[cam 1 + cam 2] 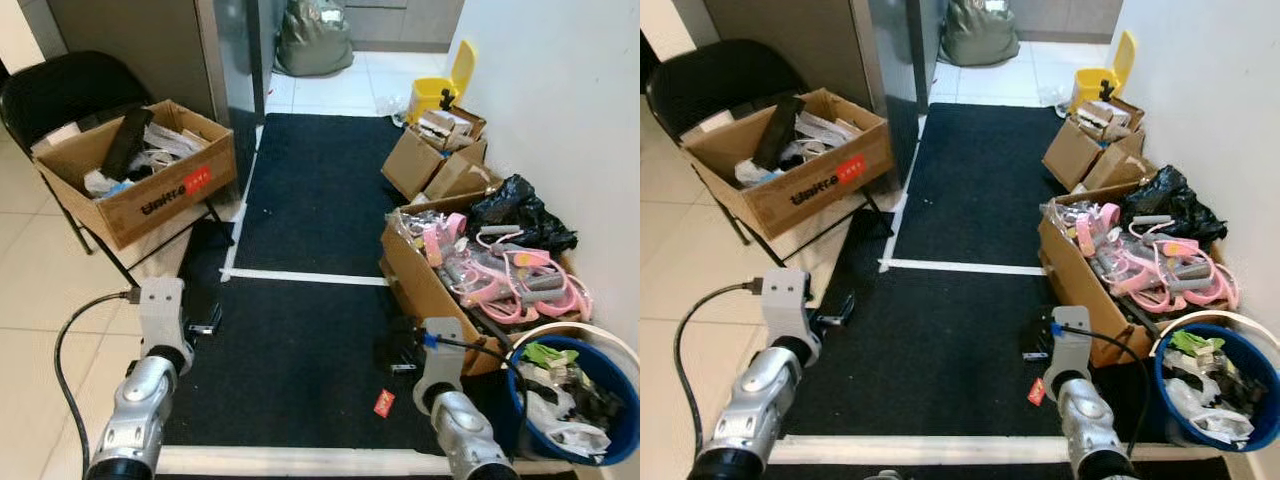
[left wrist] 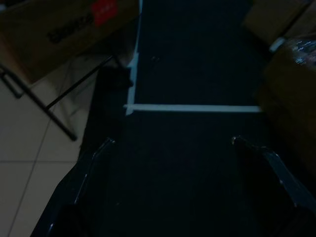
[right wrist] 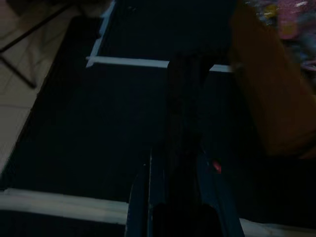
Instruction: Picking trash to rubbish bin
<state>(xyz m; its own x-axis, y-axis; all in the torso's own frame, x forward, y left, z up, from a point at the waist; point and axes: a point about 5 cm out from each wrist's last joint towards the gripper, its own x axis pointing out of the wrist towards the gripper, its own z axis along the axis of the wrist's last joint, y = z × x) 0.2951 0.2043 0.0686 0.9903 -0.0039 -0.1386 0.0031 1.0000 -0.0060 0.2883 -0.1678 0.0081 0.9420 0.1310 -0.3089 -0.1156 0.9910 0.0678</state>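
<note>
Left hand (image 2: pixel 170 143) spread open, right hand (image 3: pixel 174 163) clenched, both high over black mat (image 1: pixel 300 340). Red wrapper (image 1: pixel 383 402) on mat; round blue bin (image 1: pixel 580 400) just beside mat.

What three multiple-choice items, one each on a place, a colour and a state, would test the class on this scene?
1. Where does the small red wrapper lie?
A. on the black mat
B. in the blue bin
C. on the chair

2. What colour is the bin beside the right arm?
A. green
B. blue
C. white

3. How do the left gripper's fingers stand?
A. shut on the wrapper
B. pressed together
C. spread open, holding nothing

Answers: 1 A, it lies on the mat near the right gripper. 2 B, its wall is blue. 3 C, the left wrist view shows two fingers wide apart over bare mat.
</note>
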